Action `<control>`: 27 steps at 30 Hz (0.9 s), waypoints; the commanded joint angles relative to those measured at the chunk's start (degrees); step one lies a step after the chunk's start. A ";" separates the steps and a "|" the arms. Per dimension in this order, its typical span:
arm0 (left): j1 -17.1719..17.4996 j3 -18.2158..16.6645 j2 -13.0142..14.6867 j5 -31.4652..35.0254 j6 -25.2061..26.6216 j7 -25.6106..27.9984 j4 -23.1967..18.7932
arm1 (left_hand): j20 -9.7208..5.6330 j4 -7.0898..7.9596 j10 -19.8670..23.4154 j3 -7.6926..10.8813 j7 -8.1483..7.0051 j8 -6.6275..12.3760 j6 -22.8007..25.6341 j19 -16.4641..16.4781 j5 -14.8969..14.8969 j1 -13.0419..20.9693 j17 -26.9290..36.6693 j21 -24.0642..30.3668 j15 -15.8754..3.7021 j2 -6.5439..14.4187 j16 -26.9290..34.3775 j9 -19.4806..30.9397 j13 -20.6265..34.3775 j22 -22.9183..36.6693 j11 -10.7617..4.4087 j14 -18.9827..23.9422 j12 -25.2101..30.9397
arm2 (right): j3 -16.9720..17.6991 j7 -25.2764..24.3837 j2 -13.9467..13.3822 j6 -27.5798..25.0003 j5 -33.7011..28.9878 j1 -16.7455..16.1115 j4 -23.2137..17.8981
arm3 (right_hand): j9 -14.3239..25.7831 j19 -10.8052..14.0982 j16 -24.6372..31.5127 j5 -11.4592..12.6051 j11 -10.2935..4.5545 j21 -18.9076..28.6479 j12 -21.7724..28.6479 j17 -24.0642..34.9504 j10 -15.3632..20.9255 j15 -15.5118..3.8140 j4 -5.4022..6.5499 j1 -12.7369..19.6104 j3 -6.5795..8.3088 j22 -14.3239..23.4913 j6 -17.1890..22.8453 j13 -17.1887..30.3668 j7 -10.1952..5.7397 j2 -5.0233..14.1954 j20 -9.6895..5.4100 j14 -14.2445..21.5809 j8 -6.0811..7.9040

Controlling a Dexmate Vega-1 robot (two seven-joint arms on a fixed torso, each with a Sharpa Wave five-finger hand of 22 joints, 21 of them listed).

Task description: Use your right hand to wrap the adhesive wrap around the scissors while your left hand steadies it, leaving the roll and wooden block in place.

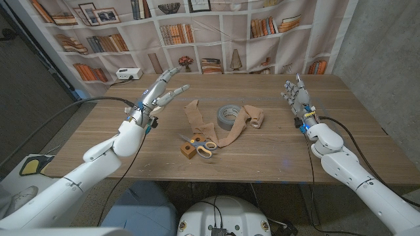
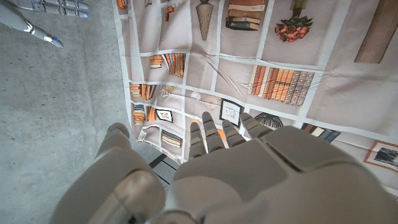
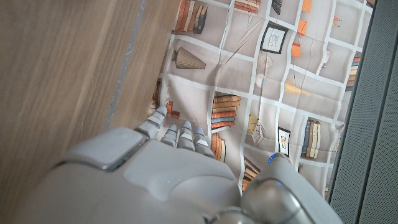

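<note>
Lying just beside one small wooden block [image 1: 189, 151], the single pair of grey-and-yellow-handled scissors [image 1: 201, 144] points its blades up-left from the block, long axis diagonal. One tan adhesive wrap strip [image 1: 231, 128] trails past one grey tape roll [image 1: 229, 115]. Left hand [image 1: 159, 94] and right hand [image 1: 296, 98] hover spread, holding nothing. Wrist views add only a printed bookshelf backdrop [image 2: 273, 74].

Tan adhesive wrap [image 1: 231, 126], grey tape roll [image 1: 230, 115], yellow-and-grey-handled scissors [image 1: 203, 145], light-brown wooden block [image 1: 189, 151], brown wood-grain table [image 1: 262, 160].
</note>
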 commanded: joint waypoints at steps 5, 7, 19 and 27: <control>0.91 -0.11 3.49 7.06 4.33 0.39 -4.32 | 0.81 -1.05 1.29 1.00 -0.55 -0.36 -1.09 0.36 0.53 1.82 0.04 0.00 0.03 0.31 -0.17 0.36 0.41 0.04 -0.76 0.24 0.44 | 0.26 0.50 0.34 0.33 0.77 0.20 1.05 | 0.25 -0.29 0.13 -0.18 0.19 0.03 0.12 -0.03 0.57 0.03 -0.41 0.47 0.19 0.19 0.28 0.16 0.27 0.18 0.18 -0.43 0.32; 1.03 -0.17 3.87 7.66 4.87 0.38 -4.73 | 0.90 -1.49 1.64 1.28 -0.84 -0.74 -2.22 0.35 0.51 2.68 0.03 -0.03 0.10 0.20 -0.19 0.39 0.51 0.03 -0.95 0.23 0.50 | 0.37 0.49 0.36 0.28 1.00 0.12 1.07 | 0.25 -0.27 0.16 -0.18 0.15 0.04 0.11 -0.03 0.58 0.01 -0.42 0.46 0.19 0.19 0.31 0.16 0.29 0.19 0.17 -0.38 0.32; 1.49 0.51 6.34 12.79 9.67 -0.62 -7.52 | 2.43 -2.44 3.09 3.11 -1.39 -0.09 -2.24 0.03 0.23 7.61 0.22 -0.13 -0.07 0.10 0.46 0.56 1.57 0.08 -1.84 2.39 0.98 | 0.59 0.85 0.24 0.71 1.08 0.06 1.70 | 0.25 -0.26 0.18 -0.20 0.01 0.05 0.09 -0.02 0.76 -0.06 -0.48 0.41 0.17 0.19 0.33 0.17 0.19 0.26 0.17 -0.37 0.30; 2.85 -0.13 9.61 16.17 13.45 -3.25 -11.84 | 2.94 -1.78 3.67 3.44 -1.33 2.56 6.10 -0.09 -0.19 9.17 0.27 -0.10 0.50 -0.72 0.11 0.65 2.50 0.14 -1.70 1.87 1.24 | 1.01 0.55 0.28 0.33 1.70 -0.03 1.97 | 0.25 -0.25 0.23 -0.21 -0.02 0.06 0.05 -0.02 0.78 -0.01 -0.51 0.40 0.18 0.19 0.36 0.18 0.14 0.34 0.21 -0.26 0.29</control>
